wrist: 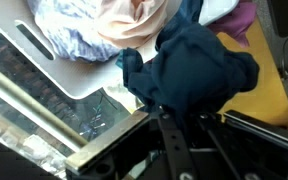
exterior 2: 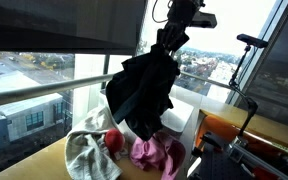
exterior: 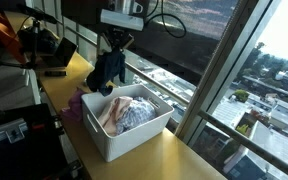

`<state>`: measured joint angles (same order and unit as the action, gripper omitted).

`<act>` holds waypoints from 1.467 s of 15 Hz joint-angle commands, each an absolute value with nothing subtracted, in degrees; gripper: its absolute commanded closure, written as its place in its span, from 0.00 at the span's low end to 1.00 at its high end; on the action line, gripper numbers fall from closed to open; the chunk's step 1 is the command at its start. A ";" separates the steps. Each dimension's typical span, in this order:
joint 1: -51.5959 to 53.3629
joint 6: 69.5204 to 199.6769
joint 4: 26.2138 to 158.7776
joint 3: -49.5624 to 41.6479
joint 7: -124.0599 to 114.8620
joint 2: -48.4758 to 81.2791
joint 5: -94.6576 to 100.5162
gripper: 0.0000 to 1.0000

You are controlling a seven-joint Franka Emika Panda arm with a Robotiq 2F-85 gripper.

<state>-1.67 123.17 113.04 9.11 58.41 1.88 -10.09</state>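
One long yellow tabletop point(exterior: 189, 160) runs beside the window and carries a white rectangular plastic bin point(exterior: 124, 142) heaped with pale pink and blue-grey clothes point(exterior: 124, 113). Over the bin's far corner hangs a dark navy fabric garment point(exterior 2: 144, 90), its long axis vertical and its loose end pointing down. The jaws are pinched narrow on its bunched top. Below it lie a whitish towel point(exterior 2: 89, 155) and a smaller magenta cloth point(exterior 2: 159, 153); whether the hem touches them cannot be told.

legible text: none | labels, brands: none | numbers, signs: none | all three views checked
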 commanded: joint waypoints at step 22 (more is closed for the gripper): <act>0.57 130.91 113.75 4.59 50.35 12.26 -0.23 0.00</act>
<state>-1.53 127.55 108.58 3.15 52.15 14.62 -3.17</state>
